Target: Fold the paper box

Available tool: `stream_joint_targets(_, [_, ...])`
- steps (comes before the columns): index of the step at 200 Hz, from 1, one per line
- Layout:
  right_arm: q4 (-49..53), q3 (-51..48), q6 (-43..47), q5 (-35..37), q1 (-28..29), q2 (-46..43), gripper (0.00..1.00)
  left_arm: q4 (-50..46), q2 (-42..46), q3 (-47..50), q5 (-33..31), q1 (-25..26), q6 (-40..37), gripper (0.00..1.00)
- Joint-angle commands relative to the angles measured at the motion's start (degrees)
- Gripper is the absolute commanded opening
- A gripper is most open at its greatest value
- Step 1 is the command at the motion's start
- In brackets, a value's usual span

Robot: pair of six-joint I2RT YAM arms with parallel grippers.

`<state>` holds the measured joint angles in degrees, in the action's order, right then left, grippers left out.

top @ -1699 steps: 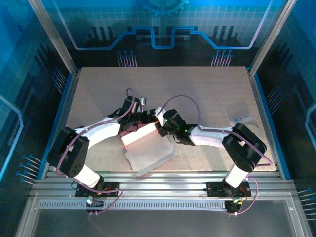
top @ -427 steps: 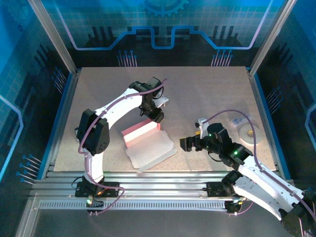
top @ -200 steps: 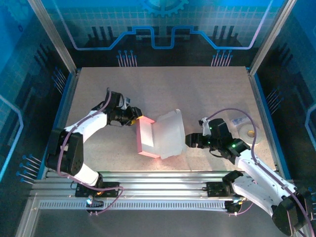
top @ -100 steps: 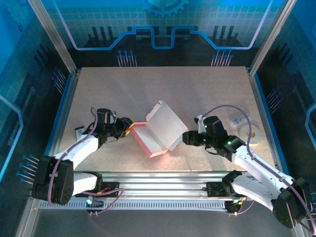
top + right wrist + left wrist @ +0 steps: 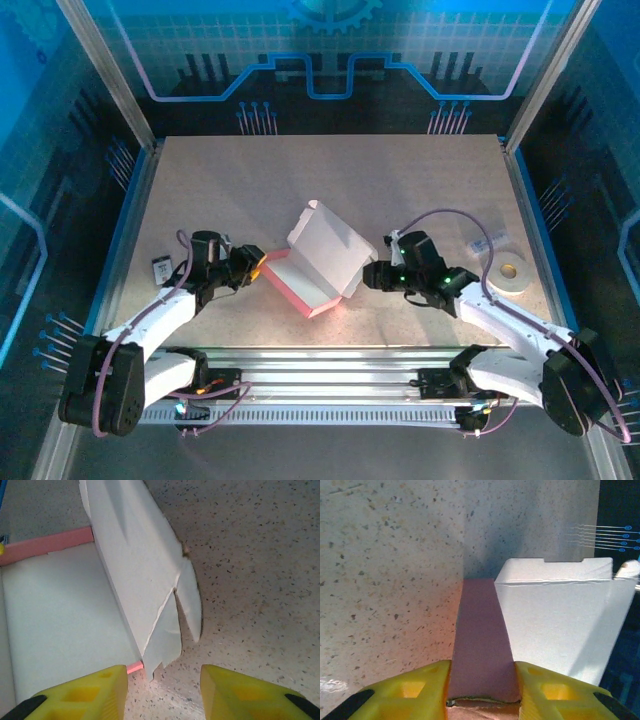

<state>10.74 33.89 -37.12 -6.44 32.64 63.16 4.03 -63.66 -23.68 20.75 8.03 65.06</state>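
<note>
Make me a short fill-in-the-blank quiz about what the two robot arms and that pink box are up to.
1. The left gripper pinches a wall of the paper box that is coloured ____.
2. The right gripper has its jaws ____, not shut, astride the edge of one of the box's flaps.
3. Seen from above, the tape roll lies on the table to the box's ____.
Missing words: pink; open; right.
</note>
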Motion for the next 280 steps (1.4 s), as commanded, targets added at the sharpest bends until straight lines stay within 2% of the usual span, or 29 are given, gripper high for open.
stream_joint_targets(1, [-3.6, 2.2, -0.8, 0.5, 0.7, 1.6, 0.42, 1.4, 1.2, 1.1, -0.7, 0.0, 0.9, 0.36])
stream_joint_targets(43, [-4.5, 3.2, -0.4, 1.2, 0.8, 3.7, 0.36, 1.0, 1.8, 1.4, -0.5, 0.0, 0.5, 0.37])
stream_joint_targets(90, [-4.6, 3.9, 0.2, 1.0, 1.1, 4.8, 0.20, 1.1, 1.9, 1.7, 0.2, 0.0, 0.1, 0.37])
stream_joint_targets(106, [-4.2, 4.2, 1.1, 1.5, 1.1, 4.8, 0.14, 1.1, 2.0, 1.5, 1.4, 0.0, -1.4, 0.42])
stream_joint_targets(121, [-3.1, 4.8, 2.8, 1.2, 1.0, 4.9, 0.13, -0.8, 2.5, -0.1, 3.5, -0.2, -6.3, 0.52])
stream_joint_targets(146, [-1.8, 6.2, 6.6, -1.1, 0.0, 5.0, 0.12, -11.3, 4.2, -6.1, 5.4, -0.5, -19.7, 0.67])
stream_joint_targets(167, [0.2, 7.9, 10.8, -3.2, -1.6, 5.0, 0.11, -23.2, 5.9, -12.2, 3.5, -1.2, -31.0, 0.72])
stream_joint_targets(181, [0.7, 8.8, 13.1, -5.3, -3.1, 5.0, 0.11, -29.5, 6.9, -15.6, 2.5, -1.4, -36.2, 0.80])
stream_joint_targets(197, [1.5, 10.0, 15.7, -7.7, -4.7, 5.3, 0.10, -33.5, 7.1, -17.9, 0.2, -1.5, -38.3, 0.90])
stream_joint_targets(219, [2.8, 11.9, 19.7, -9.9, -5.9, 6.1, 0.09, -34.3, 5.7, -19.2, 0.8, -1.4, -38.2, 0.98])
stream_joint_targets(232, [3.4, 13.0, 22.0, -12.2, -6.3, 6.9, 0.09, -30.9, 5.1, -19.0, 3.5, -1.4, -40.5, 0.99])
stream_joint_targets(250, [4.7, 14.5, 25.0, -13.6, -6.6, 8.4, 0.08, -29.2, 3.5, -20.6, 2.8, -1.5, -43.3, 0.99])
stream_joint_targets(280, [4.7, 15.3, 28.1, -16.1, -7.5, 10.0, 0.08, -32.1, -2.6, -28.4, 3.3, -1.4, -52.7, 0.99])
